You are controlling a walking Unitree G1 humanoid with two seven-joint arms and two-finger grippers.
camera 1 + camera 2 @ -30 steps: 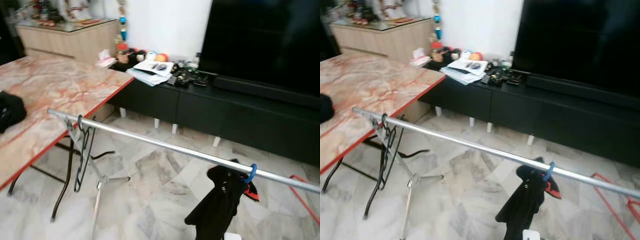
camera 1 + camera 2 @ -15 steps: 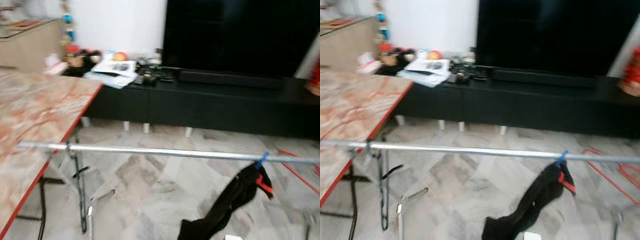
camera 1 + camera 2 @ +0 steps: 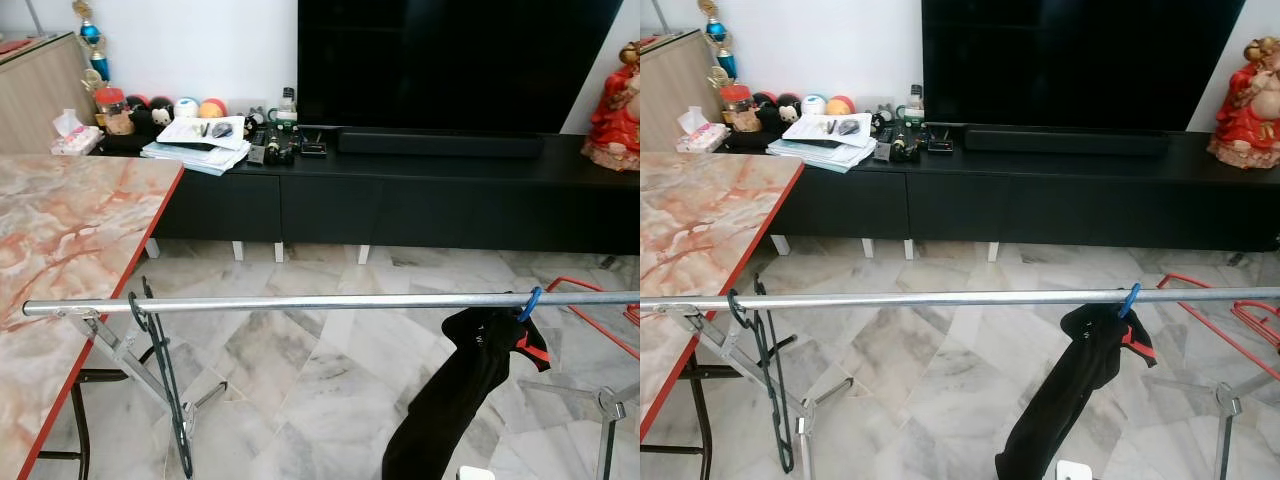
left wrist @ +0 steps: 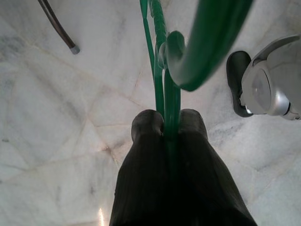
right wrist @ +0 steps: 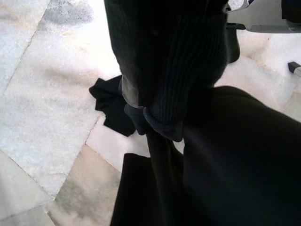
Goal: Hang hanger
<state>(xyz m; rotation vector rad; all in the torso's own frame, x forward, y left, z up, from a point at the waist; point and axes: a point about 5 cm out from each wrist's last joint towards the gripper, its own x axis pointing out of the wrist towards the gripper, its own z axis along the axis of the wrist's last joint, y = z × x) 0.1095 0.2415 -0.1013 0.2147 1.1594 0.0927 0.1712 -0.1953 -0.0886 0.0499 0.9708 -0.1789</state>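
Spanning the head views from 9 to 3 o'clock, a silver rail (image 3: 330, 300) lies horizontal above the marble floor (image 3: 300, 370). A dark hanger (image 3: 160, 375) hooks on near the rail's 9 o'clock end, long axis vertical, pointing down. A black garment (image 3: 450, 395) hangs by a blue hook (image 3: 528, 303) toward 3 o'clock. At the wrist, the left gripper (image 4: 168, 123) pinches a green hanger (image 4: 165, 70), long axis running away from the fingers. The right gripper (image 5: 155, 115) holds black cloth (image 5: 225, 160); jaw state cannot be told.
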